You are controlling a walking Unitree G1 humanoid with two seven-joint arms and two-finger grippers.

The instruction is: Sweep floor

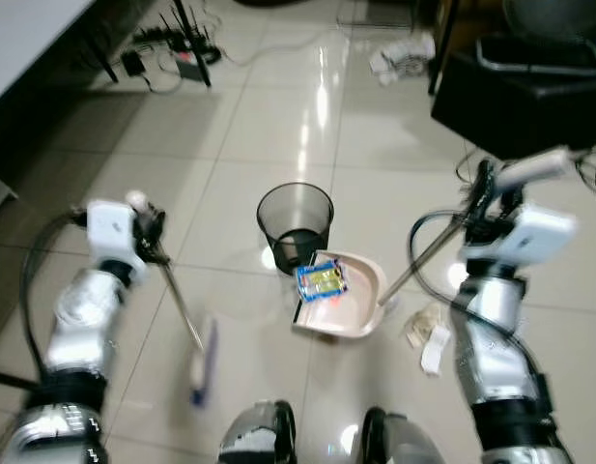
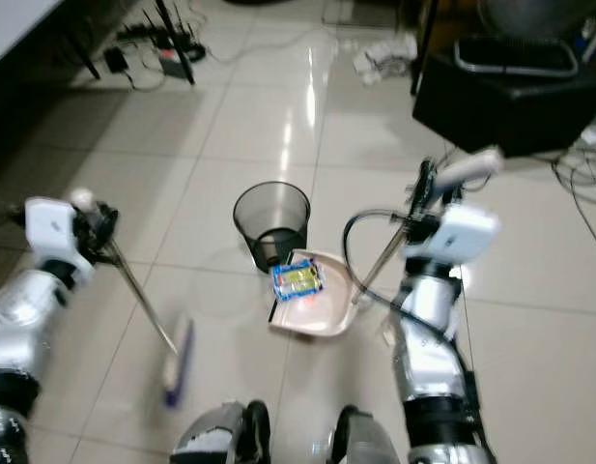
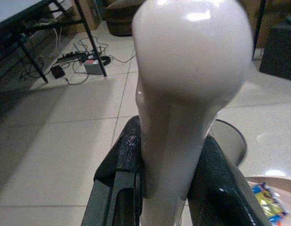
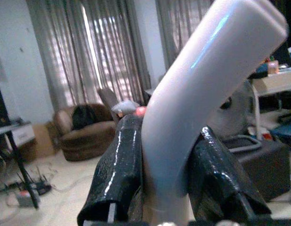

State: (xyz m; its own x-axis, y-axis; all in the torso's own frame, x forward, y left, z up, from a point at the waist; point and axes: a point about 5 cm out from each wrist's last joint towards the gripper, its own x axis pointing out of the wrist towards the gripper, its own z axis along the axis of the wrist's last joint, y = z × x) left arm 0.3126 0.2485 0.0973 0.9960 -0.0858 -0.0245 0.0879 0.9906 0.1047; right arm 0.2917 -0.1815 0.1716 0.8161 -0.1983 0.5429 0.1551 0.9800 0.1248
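Pale plastic fills your wrist views: your left claw [image 3: 166, 188] is clamped on the broom [image 1: 182, 314], its blurred head on the floor [image 1: 278, 126]; your right claw [image 4: 164, 174] grips the dustpan [image 1: 351, 300] handle, pan beside the mesh bin [image 1: 295, 224], holding a wrapper [image 1: 322, 280].

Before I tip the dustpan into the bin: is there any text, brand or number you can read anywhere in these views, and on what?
None can be read.
Colourful wrapper in the dustpan: it has blue and yellow print, too blurred to read.
Crumpled paper scraps on the floor beside the right arm: no legible marks.
Mesh wastebasket, broom and both handles: no visible label.
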